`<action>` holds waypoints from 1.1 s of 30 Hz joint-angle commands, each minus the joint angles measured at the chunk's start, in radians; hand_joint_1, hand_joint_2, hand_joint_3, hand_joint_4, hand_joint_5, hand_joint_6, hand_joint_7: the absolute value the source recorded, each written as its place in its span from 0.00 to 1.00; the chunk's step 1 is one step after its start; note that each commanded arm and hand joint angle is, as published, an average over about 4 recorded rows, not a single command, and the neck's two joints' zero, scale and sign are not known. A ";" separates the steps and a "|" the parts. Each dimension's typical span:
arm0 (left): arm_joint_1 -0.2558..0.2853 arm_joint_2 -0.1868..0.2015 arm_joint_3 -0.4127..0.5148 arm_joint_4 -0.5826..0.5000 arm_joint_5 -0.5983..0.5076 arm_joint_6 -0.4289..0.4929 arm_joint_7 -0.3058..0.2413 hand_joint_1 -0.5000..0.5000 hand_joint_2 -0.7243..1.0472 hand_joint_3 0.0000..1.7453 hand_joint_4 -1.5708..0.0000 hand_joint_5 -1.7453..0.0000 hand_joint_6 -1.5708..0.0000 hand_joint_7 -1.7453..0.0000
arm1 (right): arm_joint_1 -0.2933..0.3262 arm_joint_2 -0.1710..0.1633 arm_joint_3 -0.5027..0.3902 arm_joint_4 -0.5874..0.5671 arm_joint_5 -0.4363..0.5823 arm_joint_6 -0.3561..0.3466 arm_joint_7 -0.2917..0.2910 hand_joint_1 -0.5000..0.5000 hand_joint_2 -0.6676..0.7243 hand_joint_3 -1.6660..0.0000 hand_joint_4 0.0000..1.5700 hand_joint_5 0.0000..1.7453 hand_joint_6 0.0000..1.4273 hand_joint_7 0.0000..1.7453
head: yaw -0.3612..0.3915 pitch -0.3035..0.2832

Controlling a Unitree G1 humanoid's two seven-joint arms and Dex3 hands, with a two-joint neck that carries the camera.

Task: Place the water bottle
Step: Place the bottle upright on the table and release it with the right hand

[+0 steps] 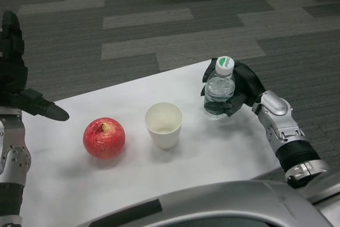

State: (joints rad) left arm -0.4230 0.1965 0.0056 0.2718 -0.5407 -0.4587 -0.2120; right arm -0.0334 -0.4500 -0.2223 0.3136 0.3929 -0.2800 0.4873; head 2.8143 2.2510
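The white desk carries three things in a row. The right hand wraps its fingers around the water bottle, which stands upright near the desk's far right edge. The left hand hangs raised at the left edge, fingers apart, holding nothing. The red apple sits left of the paper cup, which stands mid-desk.

Right hand grips upright water bottle, white cap up, near far edge of white table | paper cup centre, red apple beside it | left hand raised, holding nothing.
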 commanded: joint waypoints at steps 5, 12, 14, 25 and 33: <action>-0.007 0.002 0.002 0.009 -0.007 -0.004 0.000 0.00 0.00 0.05 0.93 1.00 0.98 0.99 | 0.036 0.016 0.010 0.032 -0.032 0.025 0.004 0.16 0.20 0.44 0.59 0.94 0.52 1.00 | 0.009 0.002; -0.007 0.002 0.004 0.013 -0.007 -0.005 0.000 0.00 0.00 0.05 0.93 1.00 0.97 0.99 | 0.036 0.018 0.010 0.031 -0.031 0.027 0.006 0.06 0.28 0.73 0.48 0.94 0.32 1.00 | 0.007 0.009; -0.007 0.002 0.005 0.014 -0.007 -0.005 0.000 0.00 0.00 0.05 0.93 1.00 0.97 0.97 | 0.036 0.021 0.010 0.030 -0.031 0.026 0.010 0.04 0.31 0.75 0.43 0.93 0.25 0.99 | 0.006 0.005; -0.007 0.004 0.007 0.013 -0.011 -0.008 -0.001 0.00 0.00 0.05 0.93 1.00 0.97 0.98 | 0.038 0.030 0.008 0.021 -0.031 0.025 0.035 0.04 0.38 0.85 0.18 0.81 0.08 0.80 | 0.009 0.000; -0.007 0.008 0.006 0.012 -0.014 -0.008 -0.003 0.00 0.00 0.05 0.93 1.00 0.97 0.99 | 0.041 0.039 -0.003 0.011 -0.029 0.025 0.050 0.04 0.59 0.96 0.01 0.32 0.00 0.47 | 0.010 0.000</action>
State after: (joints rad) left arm -0.4230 0.1977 0.0058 0.2759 -0.5430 -0.4588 -0.2121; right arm 0.0007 -0.4209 -0.2143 0.3289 0.3591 -0.2654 0.5320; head 2.8241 2.2512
